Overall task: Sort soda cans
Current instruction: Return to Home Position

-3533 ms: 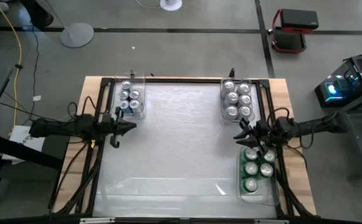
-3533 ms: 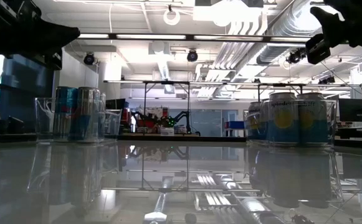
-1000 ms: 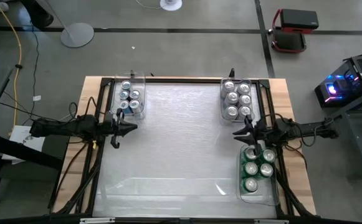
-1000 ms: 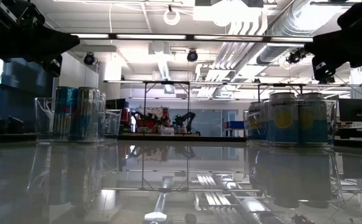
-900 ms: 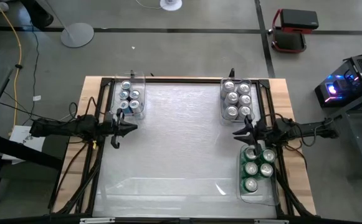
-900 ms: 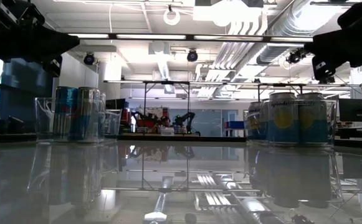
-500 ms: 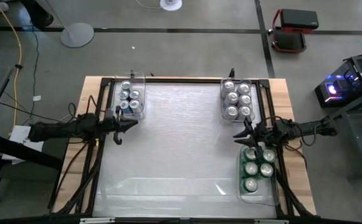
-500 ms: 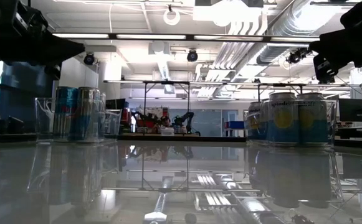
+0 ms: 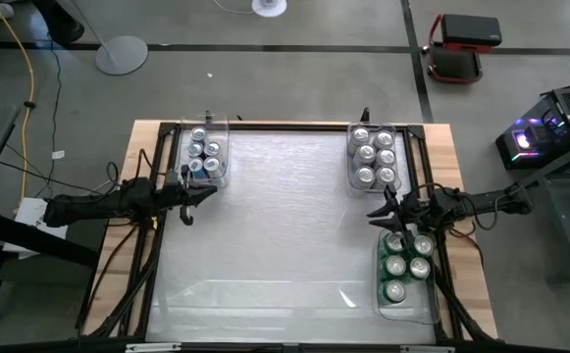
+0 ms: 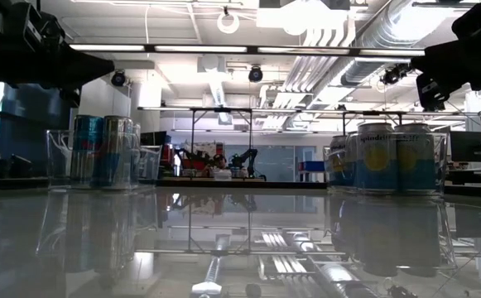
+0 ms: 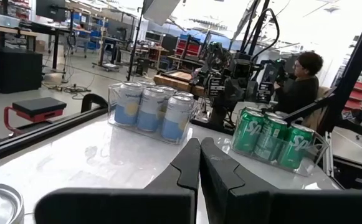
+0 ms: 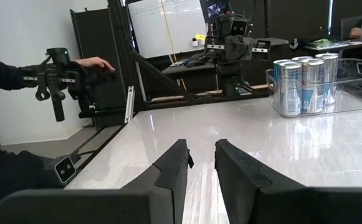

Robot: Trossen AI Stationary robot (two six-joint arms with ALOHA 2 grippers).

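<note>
Soda cans stand upright in three clear bins. Silver and blue cans [image 9: 204, 149] fill the far-left bin, pale blue cans [image 9: 374, 157] the far-right bin, and green cans [image 9: 405, 257] the near-right bin. My left gripper [image 9: 212, 191] hovers just near of the far-left bin, above the table; its fingers are shut and empty [image 11: 199, 152]. My right gripper [image 9: 373, 211] hovers between the two right bins with its fingers open [image 12: 200, 158], holding nothing. The low view shows both grippers [image 10: 99, 62] [image 10: 426, 66] well above the tabletop.
The glossy white tabletop [image 9: 275, 235] lies between the bins. Black frame rails [image 9: 157, 245] run along the table's left and right sides. A person sits beyond the table [image 11: 299, 84]. A hand holding a device shows in the right wrist view [image 12: 75, 68].
My left gripper has shifted a little toward the table's far edge, closer to the far-left bin. The cans and bins stand as before.
</note>
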